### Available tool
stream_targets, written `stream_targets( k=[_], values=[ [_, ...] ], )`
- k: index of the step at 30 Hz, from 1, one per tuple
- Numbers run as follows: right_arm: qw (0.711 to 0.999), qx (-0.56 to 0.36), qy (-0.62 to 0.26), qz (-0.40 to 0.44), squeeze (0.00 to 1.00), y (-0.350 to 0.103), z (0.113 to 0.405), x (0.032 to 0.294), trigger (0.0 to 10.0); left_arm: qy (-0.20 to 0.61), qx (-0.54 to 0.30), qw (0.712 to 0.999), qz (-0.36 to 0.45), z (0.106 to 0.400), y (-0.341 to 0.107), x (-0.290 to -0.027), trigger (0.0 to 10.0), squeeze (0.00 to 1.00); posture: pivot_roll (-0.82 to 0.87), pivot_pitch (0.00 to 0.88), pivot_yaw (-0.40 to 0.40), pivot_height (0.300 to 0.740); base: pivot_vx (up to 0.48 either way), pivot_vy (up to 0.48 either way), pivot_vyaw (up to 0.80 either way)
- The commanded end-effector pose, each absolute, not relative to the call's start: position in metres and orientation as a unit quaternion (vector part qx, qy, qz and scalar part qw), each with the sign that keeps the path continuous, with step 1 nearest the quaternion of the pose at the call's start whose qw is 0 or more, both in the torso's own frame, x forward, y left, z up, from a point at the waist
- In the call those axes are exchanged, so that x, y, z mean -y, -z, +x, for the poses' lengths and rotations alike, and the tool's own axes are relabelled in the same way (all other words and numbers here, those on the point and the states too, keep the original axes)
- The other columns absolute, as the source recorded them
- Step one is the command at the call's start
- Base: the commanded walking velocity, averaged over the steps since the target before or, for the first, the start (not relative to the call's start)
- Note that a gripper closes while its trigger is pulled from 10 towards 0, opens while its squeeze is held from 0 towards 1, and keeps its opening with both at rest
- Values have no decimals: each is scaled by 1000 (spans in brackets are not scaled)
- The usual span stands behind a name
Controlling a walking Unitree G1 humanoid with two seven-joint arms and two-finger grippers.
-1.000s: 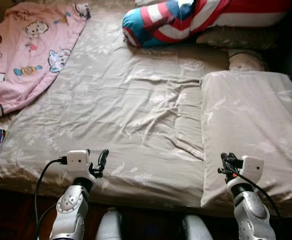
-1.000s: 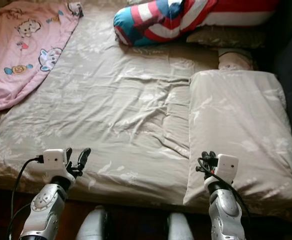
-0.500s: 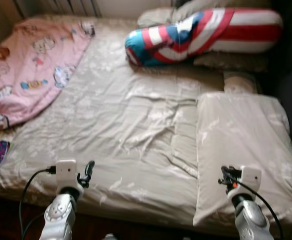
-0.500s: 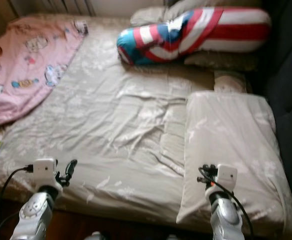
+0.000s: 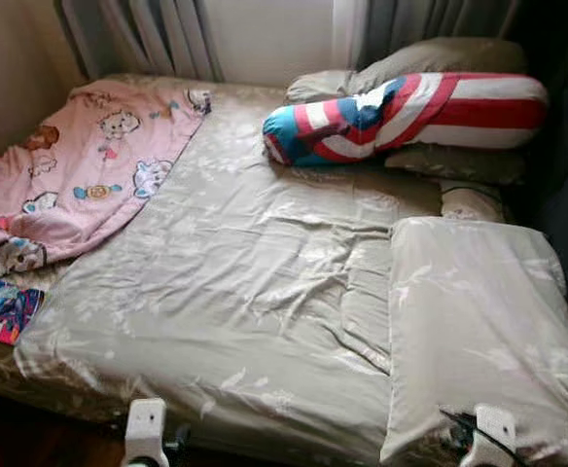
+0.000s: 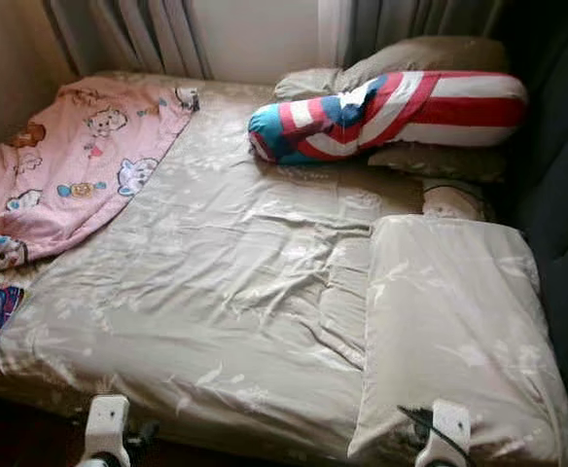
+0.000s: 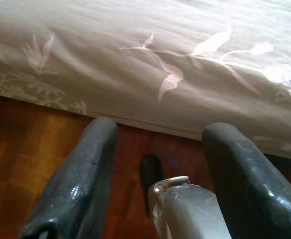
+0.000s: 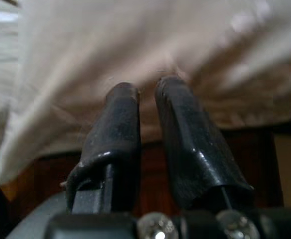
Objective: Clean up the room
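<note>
Bed [image 5: 245,292] under a beige leaf-print sheet takes up most of the scene. A pink cartoon blanket [image 5: 80,175] lies crumpled on its far left corner, and a red, white and blue striped bolster [image 5: 401,117] rests across the head near the curtains [image 5: 148,34]. A beige pillow [image 5: 479,341] lies flat on the right side, at the bed's near edge. The left end effector [image 7: 158,144] hangs by the near edge over the wood floor [image 7: 31,144], fingers spread apart and empty. The right end effector [image 8: 145,99] points at the pillow's underside, fingers nearly together, holding nothing.
</note>
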State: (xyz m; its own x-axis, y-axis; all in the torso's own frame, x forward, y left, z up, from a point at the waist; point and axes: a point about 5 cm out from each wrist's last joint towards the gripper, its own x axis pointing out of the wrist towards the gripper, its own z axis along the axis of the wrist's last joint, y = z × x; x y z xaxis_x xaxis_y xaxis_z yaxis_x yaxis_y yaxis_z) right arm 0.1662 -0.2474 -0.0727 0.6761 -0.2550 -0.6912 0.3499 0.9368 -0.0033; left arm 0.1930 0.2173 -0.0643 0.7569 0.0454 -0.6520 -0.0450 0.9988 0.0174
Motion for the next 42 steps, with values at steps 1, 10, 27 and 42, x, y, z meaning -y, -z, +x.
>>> stream_targets(
  k=[1, 10, 27, 42],
  values=[
    [907, -375, 179, 70, 553, 75, 161, 250, 10000, -18, -371, 928, 11, 186, 70, -216, 10000, 0, 19, 49, 14, 740, 0, 0, 0],
    [890, -416, 172, 71, 1000, 88, 142, 238, 10000, -17, -393, 919, 12, 178, 77, -210, 10000, 0, 12, 30, 15, 740, 0, 0, 0],
    [891, -432, 122, 62, 0, 90, 148, 221, 10000, -16, -398, 917, 5, 177, 79, -204, 10000, 0, 14, 0, 8, 740, 0, 0, 0],
    [894, -436, 103, 32, 0, 92, 146, 212, 10000, -11, -415, 910, 10, 169, 83, -206, 10000, 0, 18, 28, 21, 740, 0, 0, 107]
  ],
)
